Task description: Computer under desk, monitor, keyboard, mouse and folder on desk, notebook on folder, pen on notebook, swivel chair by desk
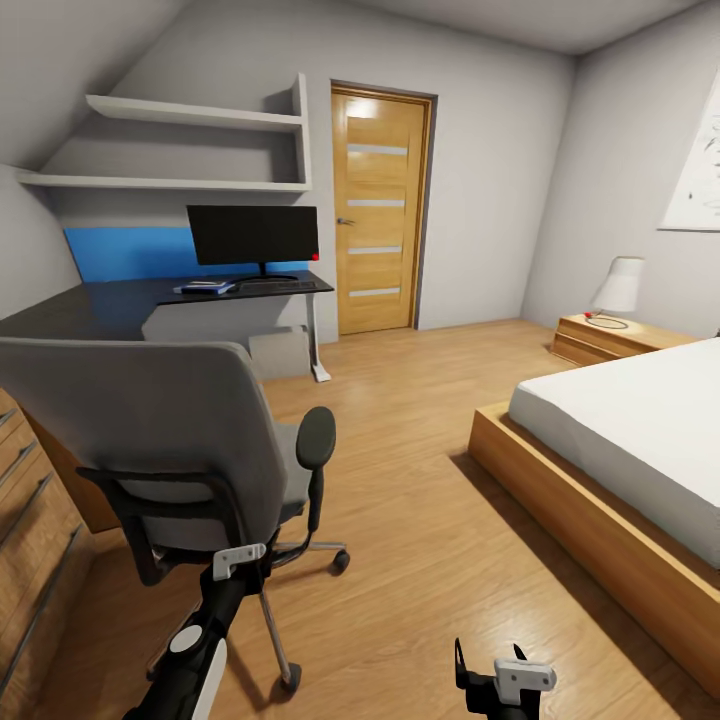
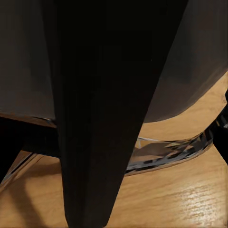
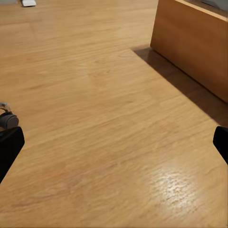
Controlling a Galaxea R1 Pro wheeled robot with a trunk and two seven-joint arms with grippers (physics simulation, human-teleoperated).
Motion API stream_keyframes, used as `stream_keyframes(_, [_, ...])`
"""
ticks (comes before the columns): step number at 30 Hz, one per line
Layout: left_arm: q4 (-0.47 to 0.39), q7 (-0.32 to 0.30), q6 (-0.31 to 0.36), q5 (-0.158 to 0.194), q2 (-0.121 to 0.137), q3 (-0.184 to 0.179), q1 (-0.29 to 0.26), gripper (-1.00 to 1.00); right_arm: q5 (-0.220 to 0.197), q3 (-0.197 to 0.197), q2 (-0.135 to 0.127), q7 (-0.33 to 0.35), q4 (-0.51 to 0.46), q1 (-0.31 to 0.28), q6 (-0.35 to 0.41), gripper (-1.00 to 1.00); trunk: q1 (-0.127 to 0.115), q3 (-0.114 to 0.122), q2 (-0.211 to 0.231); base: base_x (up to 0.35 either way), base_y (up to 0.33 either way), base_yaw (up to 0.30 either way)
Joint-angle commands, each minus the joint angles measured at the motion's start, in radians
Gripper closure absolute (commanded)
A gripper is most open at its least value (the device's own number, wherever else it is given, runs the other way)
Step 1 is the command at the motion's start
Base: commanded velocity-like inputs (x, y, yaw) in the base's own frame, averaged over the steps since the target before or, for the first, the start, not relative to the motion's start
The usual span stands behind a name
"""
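Chair (image 1: 160,440) stands near the desk (image 1: 120,305), its back against the left gripper (image 1: 238,560), whose jaw state I cannot tell. Monitor (image 1: 253,236), keyboard (image 1: 275,285) and folder (image 1: 205,287) sit on the desk, computer (image 1: 279,353) underneath. Right gripper (image 3: 114,142) gapes wide over the floor (image 3: 109,109).

Your left arm (image 1: 195,650) reaches forward and down, its gripper hidden from view; your right gripper (image 1: 490,668) hangs low, fingers (image 3: 10,147) spread wide apart.
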Motion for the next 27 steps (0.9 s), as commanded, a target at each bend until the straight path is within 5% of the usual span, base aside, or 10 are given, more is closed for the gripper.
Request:
stream_keyframes(1, [-0.001, -0.006, 0.000, -0.009, -0.002, 0.005, -0.001, -1.00, -0.010, 0.006, -0.002, -0.005, 0.000, -0.001, -0.006, -1.00, 0.000, -0.001, 0.000, 0.000, -0.010, 0.000])
stream_keyframes(27, [-0.001, -0.005, -0.001, -0.009, 0.000, 0.005, -0.001, -1.00, -0.010, 0.006, -0.002, -0.005, 0.001, -0.001, -0.006, -1.00, 0.000, -0.001, 0.000, 0.000, -0.054, 0.000])
